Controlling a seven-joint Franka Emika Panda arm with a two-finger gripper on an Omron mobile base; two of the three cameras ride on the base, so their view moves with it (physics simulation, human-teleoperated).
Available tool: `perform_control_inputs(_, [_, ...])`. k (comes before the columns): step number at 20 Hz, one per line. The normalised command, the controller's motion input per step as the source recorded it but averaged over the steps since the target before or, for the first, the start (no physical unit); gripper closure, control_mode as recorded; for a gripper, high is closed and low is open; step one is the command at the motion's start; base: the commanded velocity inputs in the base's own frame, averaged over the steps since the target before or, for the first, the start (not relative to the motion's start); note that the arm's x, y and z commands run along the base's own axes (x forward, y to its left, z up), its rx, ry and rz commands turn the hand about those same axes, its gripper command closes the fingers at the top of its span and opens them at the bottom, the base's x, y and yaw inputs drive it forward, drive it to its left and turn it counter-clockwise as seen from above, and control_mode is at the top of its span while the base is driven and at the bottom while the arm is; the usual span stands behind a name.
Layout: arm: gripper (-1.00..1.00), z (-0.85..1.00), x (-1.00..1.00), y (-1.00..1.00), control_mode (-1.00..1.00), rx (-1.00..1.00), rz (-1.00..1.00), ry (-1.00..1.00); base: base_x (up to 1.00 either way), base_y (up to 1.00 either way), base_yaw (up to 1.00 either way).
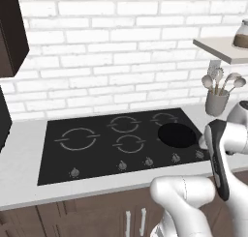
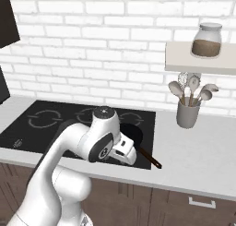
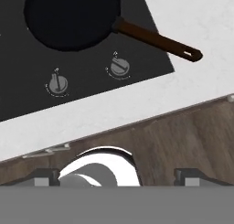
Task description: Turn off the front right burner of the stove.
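The stove (image 1: 97, 159) is a glossy black glass cooktop with grey ring marks and a row of small grey knobs along its front. Where its front right burner lies sits a round black frying pan (image 1: 177, 135) (image 3: 68, 17), its brown handle (image 3: 157, 39) reaching out over the white counter. The burner itself is hidden under the pan. My gripper (image 3: 116, 176) hangs above the counter's front edge, open and holding nothing. Ahead of it are the rightmost knob (image 3: 119, 66) (image 1: 199, 154) and the second knob from the right (image 3: 58, 83) (image 1: 175, 157); it touches neither.
A grey holder of spoons and whisks (image 2: 188, 113) stands on the counter (image 2: 198, 151) right of the stove. Above it a wall shelf (image 2: 198, 62) carries a glass jar (image 2: 207, 39). Brown cabinet fronts (image 3: 183, 136) run below the counter edge.
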Motion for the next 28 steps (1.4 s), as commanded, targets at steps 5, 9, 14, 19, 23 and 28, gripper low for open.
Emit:
perform_control_inputs(5, [-1.0,-0.49,0.31,-0.12,-1.0,-0.02,0.0,0.0,0.0,0.0,0.0])
perform_control_inputs(9, [-1.0,-0.48,0.41,0.0,-1.0,-0.04,0.0,0.0,0.0,0.0,0.0])
perform_control_inputs(14, [-1.0,-0.37,0.48,0.0,-1.0,0.0,0.0,0.0,0.0,0.0,0.0])
perform_control_inputs(19, [-1.0,-0.23,0.31,-0.03,-1.0,0.0,0.0,0.0,0.0,0.0,0.0])
perform_control_inputs(23, [-1.0,-0.05,0.11,-0.24,-1.0,0.0,0.0,0.0,0.0,0.0,0.0])
perform_control_inputs(28, [-1.0,-0.01,0.1,-0.31,-1.0,0.0,0.01,0.0,0.0,0.0,0.0])
